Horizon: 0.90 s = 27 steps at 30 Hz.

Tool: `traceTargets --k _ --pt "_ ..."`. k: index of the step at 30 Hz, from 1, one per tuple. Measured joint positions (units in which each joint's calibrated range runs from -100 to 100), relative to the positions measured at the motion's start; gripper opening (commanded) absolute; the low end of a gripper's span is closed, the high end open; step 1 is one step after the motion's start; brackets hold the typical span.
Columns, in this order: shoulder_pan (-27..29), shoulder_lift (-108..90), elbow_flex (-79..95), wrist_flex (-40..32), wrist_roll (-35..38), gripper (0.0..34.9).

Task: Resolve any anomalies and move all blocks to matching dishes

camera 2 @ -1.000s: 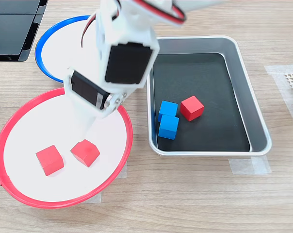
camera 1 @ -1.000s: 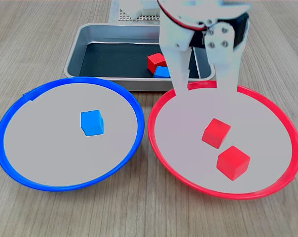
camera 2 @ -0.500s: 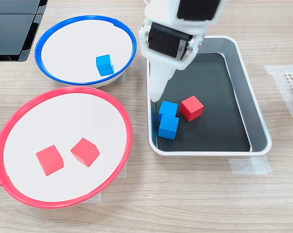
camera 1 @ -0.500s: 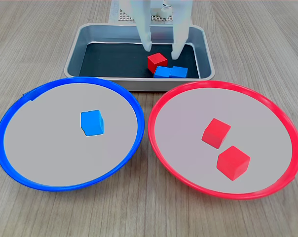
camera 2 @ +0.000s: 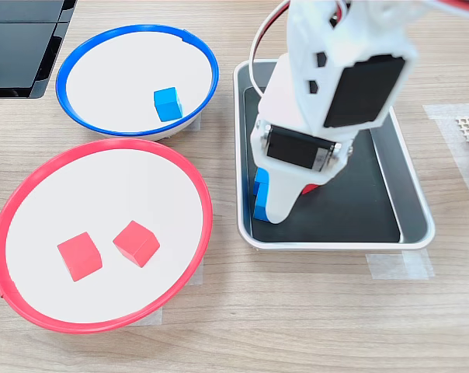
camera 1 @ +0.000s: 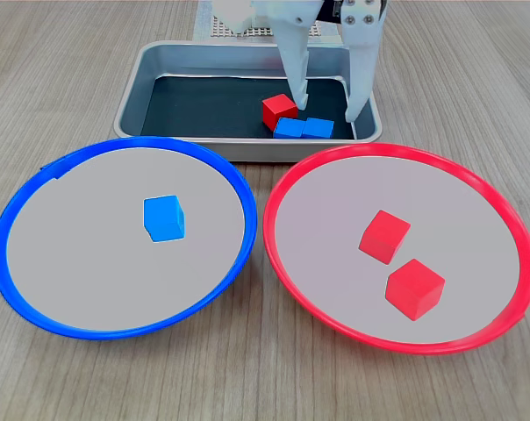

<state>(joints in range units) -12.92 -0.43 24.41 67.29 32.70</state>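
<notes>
The gripper (camera 1: 329, 107) hangs inside the silver tray (camera 1: 142, 79), jaws apart, fingers straddling the right-hand one of the two blue blocks (camera 1: 303, 128) by the tray's near wall, likely lining up a grasp; the arm hides contact in the second exterior view. A red block (camera 1: 278, 110) sits just behind them. Outside the tray, the blue-rimmed dish (camera 1: 37, 289) holds one blue block (camera 1: 163, 217), and the red-rimmed dish (camera 1: 476, 338) holds two red blocks (camera 1: 398, 261).

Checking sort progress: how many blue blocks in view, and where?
3. One in the blue-rimmed dish, blue block; two side by side in the metal tray, at and, beside the red block. None seems hidden.
</notes>
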Motion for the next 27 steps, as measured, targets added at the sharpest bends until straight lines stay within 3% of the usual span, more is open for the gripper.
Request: traceTargets --k 13,24,25,26,27 --pt "0.44 5.29 0.91 -3.18 -1.07 16.7" --pt "0.44 9.63 -2.72 -4.00 -1.51 13.9" --pt "0.44 10.06 -3.45 -4.08 -1.61 11.5" --pt "0.35 10.57 -4.45 -4.24 -1.61 4.1" --pt "0.44 10.74 -4.81 -4.49 -1.61 0.3"
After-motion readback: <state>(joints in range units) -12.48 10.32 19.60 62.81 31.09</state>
